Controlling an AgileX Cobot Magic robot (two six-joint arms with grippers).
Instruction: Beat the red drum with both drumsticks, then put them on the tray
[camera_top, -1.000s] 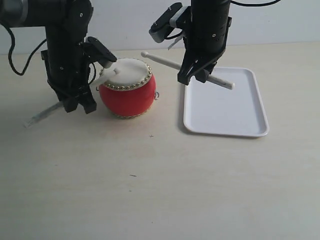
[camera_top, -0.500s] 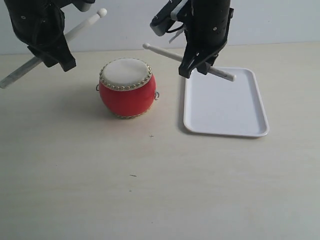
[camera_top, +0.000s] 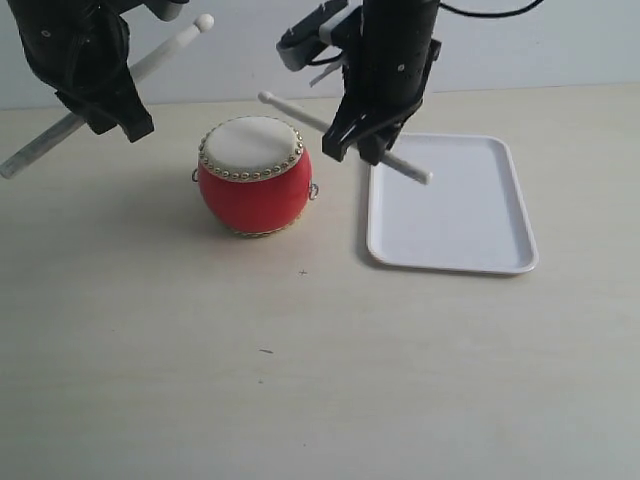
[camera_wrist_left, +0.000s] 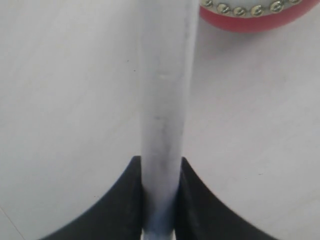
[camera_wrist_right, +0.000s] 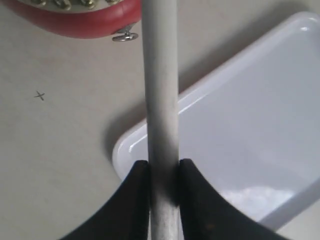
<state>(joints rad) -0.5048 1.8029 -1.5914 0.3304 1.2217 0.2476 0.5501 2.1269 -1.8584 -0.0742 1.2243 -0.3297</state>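
The red drum (camera_top: 253, 180) with its cream skin stands on the table left of the white tray (camera_top: 470, 215). My left gripper (camera_top: 108, 105) is raised high at the far left, shut on a pale drumstick (camera_top: 150, 60) whose tip points up over the drum. My right gripper (camera_top: 362, 140) hangs between drum and tray, shut on the other drumstick (camera_top: 300, 114), its tip just above the drum's right edge. In the left wrist view the drumstick (camera_wrist_left: 165, 100) runs between the fingers toward the drum (camera_wrist_left: 250, 15). In the right wrist view the drumstick (camera_wrist_right: 161, 90) crosses the tray (camera_wrist_right: 240, 130).
A pale wooden tabletop (camera_top: 300, 360) spreads in front of the drum and tray. A white wall (camera_top: 560, 40) backs the table. Small dark marks (camera_top: 303, 272) dot the surface.
My left arm swung its drumstick up off the drum skin and now holds still, raised. My right arm has shifted left and slightly down, bringing its drumstick tip closer over the drum.
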